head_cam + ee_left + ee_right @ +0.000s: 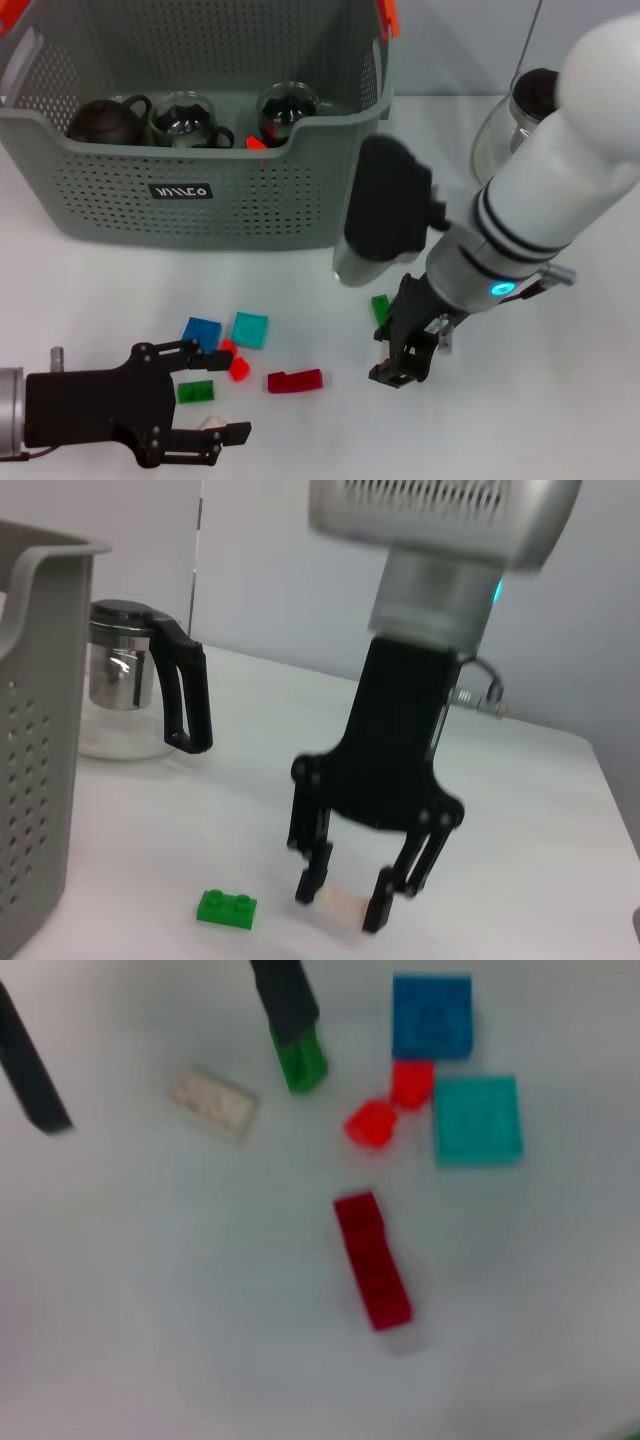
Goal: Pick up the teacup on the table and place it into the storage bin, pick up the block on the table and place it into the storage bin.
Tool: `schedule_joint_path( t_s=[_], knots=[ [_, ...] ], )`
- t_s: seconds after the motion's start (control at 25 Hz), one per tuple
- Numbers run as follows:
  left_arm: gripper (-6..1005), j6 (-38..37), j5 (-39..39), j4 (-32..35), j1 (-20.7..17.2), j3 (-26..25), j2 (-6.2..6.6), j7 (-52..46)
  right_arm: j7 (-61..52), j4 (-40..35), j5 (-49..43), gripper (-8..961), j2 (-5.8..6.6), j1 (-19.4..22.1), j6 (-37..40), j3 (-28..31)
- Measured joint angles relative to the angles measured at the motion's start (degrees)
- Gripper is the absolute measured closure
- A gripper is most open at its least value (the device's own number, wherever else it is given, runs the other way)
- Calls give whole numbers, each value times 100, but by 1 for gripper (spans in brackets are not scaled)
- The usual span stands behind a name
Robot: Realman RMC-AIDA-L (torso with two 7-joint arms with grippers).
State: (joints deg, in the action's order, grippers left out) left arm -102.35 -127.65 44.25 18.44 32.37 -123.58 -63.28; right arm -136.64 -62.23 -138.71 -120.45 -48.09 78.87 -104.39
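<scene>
The right gripper (pixel 400 362), lower centre, is closed on a pale block (pixel 342 904); the left gripper (pixel 215 400), lower left, is held apart.

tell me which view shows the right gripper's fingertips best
The left wrist view: the right gripper is seen side-on, fingers closed on a pale block. The head view shows it from above, partly foreshortened. The right wrist view doesn't show it.

The head view looks steeply down over the desk (pixel 560 400). The left wrist view faces low across it at the right gripper (pixel 345 905). The right wrist view looks close down on the blocks, which the head view shares.
</scene>
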Motion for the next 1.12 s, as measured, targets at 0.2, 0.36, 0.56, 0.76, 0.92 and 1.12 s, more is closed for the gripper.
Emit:
schedule_joint_path(
  t_s=[0.2, 0.36, 0.56, 0.76, 0.92, 1.12],
  knots=[
    [172, 1, -2, -4, -41, -70, 0, 1, -217, -1266, 272, 515, -22, 128, 1180, 982],
    [171, 2, 2, -5, -61, -96, 1, 22, -723, -2121, 879, 509, -21, -246, 1815, 2084],
    [171, 33, 25, -6, -32, -99, -8, 32, -804, -1944, 1113, 500, -47, -1062, 960, 3483],
    [171, 15, 35, -13, 17, -100, -1, 20, -318, -641, 984, 492, -27, -1668, -897, 3425],
    [171, 2, 44, -13, 37, -100, 14, -6, 64, 468, 929, 486, -2, -1972, -1950, 3169],
    [172, -1, 47, -13, 31, -146, 16, -1, 354, 874, 919, 477, 0, -1917, -2511, 2777]
  ],
)
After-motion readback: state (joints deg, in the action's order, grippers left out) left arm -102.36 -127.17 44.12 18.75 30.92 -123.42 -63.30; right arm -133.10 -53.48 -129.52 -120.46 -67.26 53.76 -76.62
